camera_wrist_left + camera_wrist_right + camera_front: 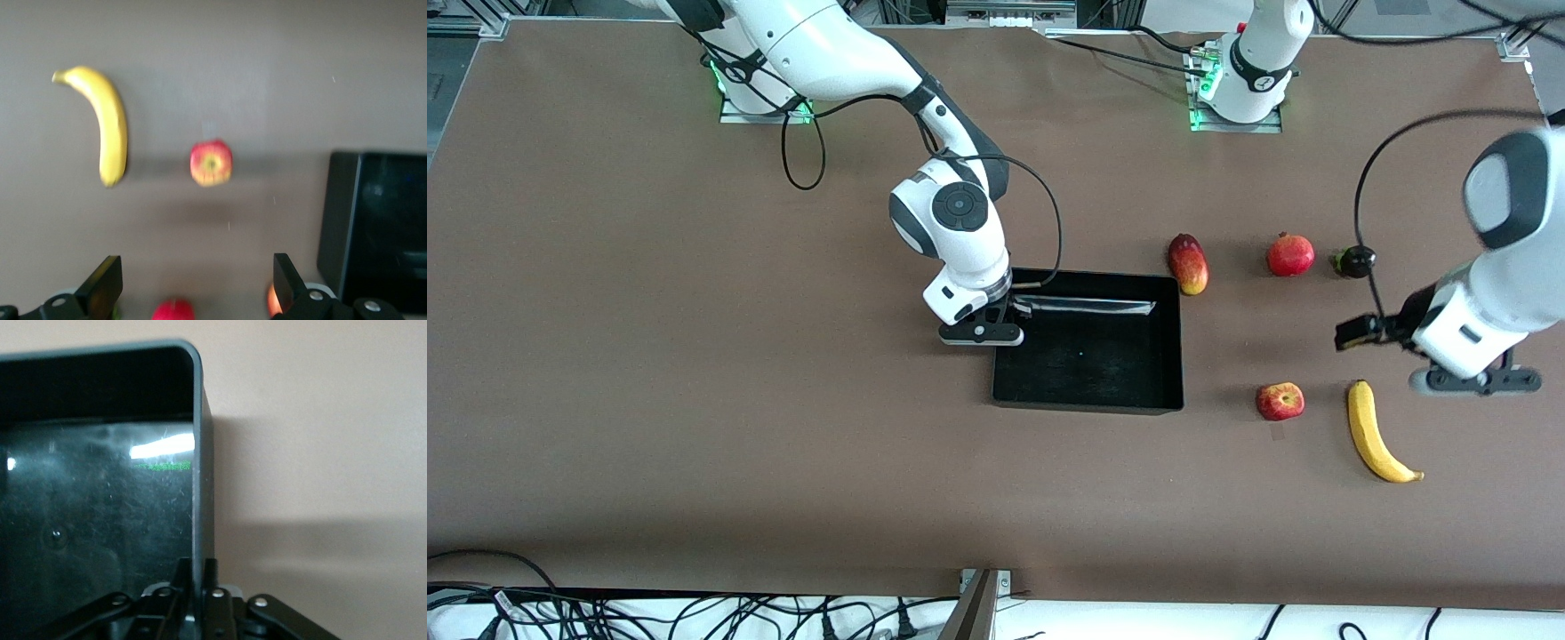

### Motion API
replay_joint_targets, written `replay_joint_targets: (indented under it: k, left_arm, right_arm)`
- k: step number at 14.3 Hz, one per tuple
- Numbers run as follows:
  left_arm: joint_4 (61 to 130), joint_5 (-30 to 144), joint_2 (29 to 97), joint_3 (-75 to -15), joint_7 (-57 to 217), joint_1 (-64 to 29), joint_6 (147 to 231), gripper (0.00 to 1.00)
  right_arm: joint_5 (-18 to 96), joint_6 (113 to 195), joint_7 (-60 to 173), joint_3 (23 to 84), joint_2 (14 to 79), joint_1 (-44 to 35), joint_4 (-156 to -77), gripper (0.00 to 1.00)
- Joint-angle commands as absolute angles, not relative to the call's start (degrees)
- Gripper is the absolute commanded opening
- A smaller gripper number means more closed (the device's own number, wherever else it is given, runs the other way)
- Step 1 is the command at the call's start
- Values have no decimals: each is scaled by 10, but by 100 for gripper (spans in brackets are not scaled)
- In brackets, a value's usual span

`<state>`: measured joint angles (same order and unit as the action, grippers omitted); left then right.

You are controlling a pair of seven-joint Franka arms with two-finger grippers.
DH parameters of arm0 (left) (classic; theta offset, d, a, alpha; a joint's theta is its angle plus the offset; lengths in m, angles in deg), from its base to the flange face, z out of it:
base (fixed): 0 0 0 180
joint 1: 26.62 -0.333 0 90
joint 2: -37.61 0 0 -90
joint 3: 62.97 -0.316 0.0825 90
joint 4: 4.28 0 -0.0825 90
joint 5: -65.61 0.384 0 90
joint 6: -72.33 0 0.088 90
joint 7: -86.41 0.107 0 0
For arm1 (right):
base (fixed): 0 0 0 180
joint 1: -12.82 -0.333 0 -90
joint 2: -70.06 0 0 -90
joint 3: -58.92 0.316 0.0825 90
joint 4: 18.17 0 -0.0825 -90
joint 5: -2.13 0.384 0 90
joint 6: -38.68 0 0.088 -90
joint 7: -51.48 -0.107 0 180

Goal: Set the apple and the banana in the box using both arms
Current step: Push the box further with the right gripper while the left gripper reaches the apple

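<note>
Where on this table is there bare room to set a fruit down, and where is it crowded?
The box is bare inside; the right gripper grips its wall. The table is open toward the right arm's end. It is crowded toward the left arm's end: apple, banana, three other fruits and the left gripper.

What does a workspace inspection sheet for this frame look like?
Surface: brown table, flat.
Job's things: apple and banana on the table beside each other, toward the left arm's end, outside the box; nothing seen in the box.
Clutter: mango, pomegranate and a small dark fruit in a row farther from the camera than the apple.
Grippers: right gripper shut on the box wall; left gripper open above the table near the banana.
Cables: black cable looping off each arm.
Surroundings: loose cables along the table's near edge.
</note>
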<state>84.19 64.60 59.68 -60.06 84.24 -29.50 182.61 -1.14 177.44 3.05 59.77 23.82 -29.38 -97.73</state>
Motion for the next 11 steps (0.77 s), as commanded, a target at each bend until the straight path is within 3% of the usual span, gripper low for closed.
replay_joint_targets:
  k: [1, 5, 7, 11]
  left_arm:
    - [812, 658, 673, -602, 836, -296, 1895, 100]
    - [838, 659, 759, -604, 813, -295, 2034, 100]
    - [907, 665, 765, -604, 789, -289, 2130, 100]
    - [980, 669, 762, -604, 769, -281, 2185, 100]
  right_arm:
    - [-21, 1762, 26, 587, 254, -293, -962, 100]
    - [-11, 1605, 83, 591, 346, -231, -961, 100]
    - [32, 1552, 161, 588, 389, -191, -961, 100]
    - [58, 1420, 322, 535, 456, -116, -961, 100]
